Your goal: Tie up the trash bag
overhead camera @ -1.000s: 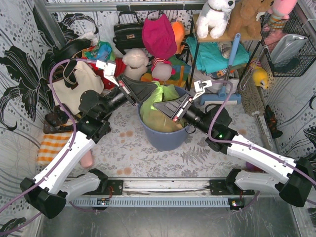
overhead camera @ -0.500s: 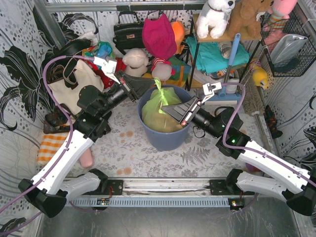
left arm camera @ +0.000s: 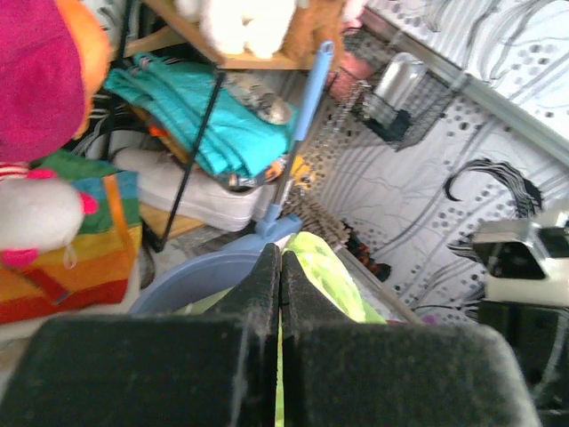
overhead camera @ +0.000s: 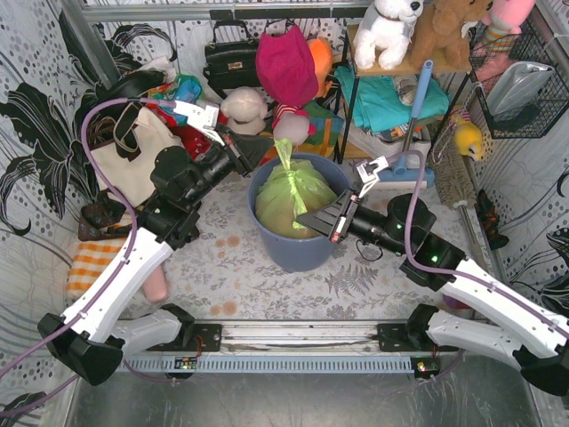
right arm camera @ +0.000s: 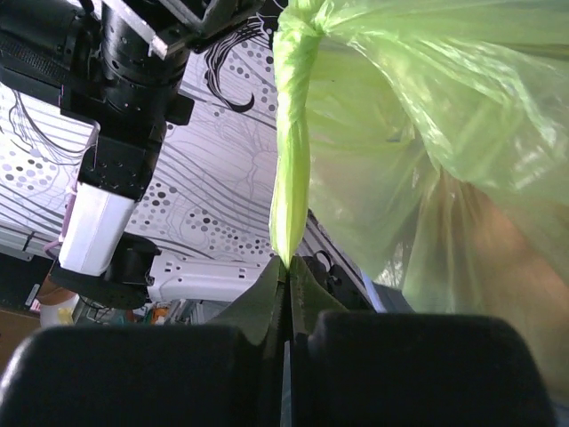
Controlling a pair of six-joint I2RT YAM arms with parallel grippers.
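Trash bag (overhead camera: 289, 200) stands in the bin (overhead camera: 293, 256), twisted neck pointing up. Right gripper (right arm camera: 286, 267) pinches its tail; left gripper (overhead camera: 265, 144) clenched beside the neck, hold unclear.

From above, the bin (overhead camera: 298, 253) hides the lower part of the trash bag (overhead camera: 289, 191); its bulging upper part and twisted neck show. In the left wrist view the closed left tool (left arm camera: 280, 258) is a blurred dark mass across the bottom of the picture that covers most of the bag, and whether it pinches any plastic cannot be told. In the right wrist view the bag runs off the top and right edges, and its twisted strand vanishes between the blurred pads of the right tool (right arm camera: 286, 265).
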